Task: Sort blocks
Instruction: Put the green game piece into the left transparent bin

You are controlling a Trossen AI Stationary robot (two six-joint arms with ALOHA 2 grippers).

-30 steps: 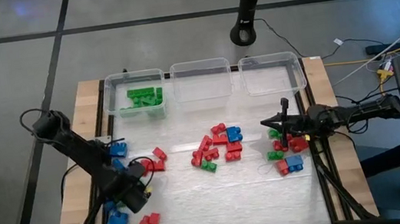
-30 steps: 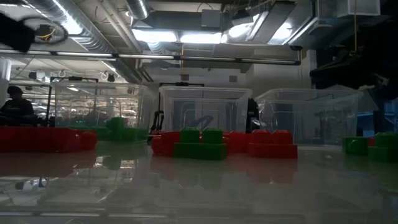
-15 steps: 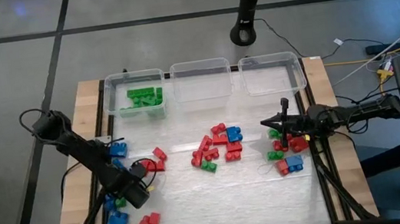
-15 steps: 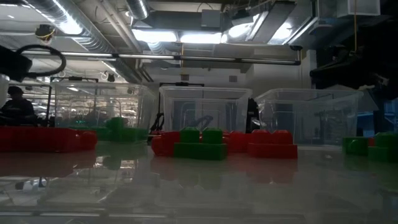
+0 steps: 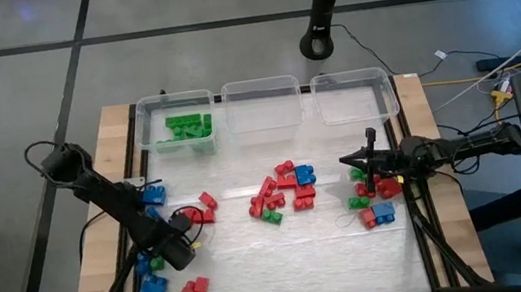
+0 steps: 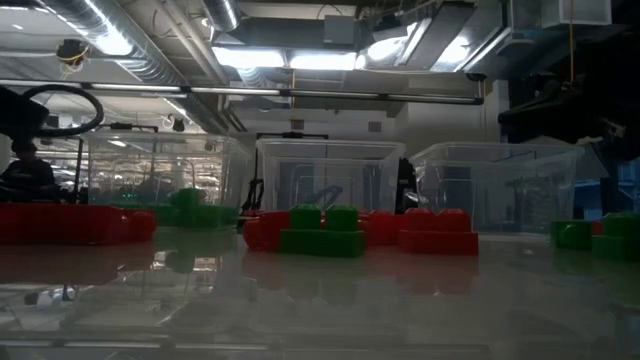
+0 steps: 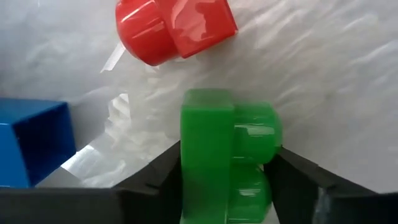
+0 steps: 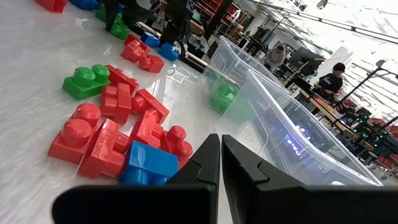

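Observation:
Red, green and blue blocks lie in three groups on the white table: a left pile (image 5: 174, 218), a centre pile (image 5: 282, 192) and a right pile (image 5: 374, 202). My left gripper (image 5: 163, 260) is low over the left pile, shut on a green block (image 7: 224, 162); a red block (image 7: 174, 28) and a blue block (image 7: 31, 143) lie beside it. My right gripper (image 8: 221, 155) is shut and empty, held level above the right pile (image 8: 118, 140). My left gripper pinches the green block between its two fingers. One finger (image 7: 155, 180) is on its flat side (image 7: 193, 155), the other (image 7: 298, 180) on the side with the studs (image 7: 267, 134). The fingers point down from above. I cannot tell whether the block is clear of the table.
Three clear bins stand along the far edge: the left one (image 5: 177, 127) holds green blocks, then the middle one (image 5: 262, 103) and the right one (image 5: 355, 95). More red and blue blocks (image 5: 174, 291) lie near the front left. People show in the room behind.
My left arm has come down a little over the left pile; its cable loop sinks in the low view. The gripper has shifted slightly toward the table's far edge.

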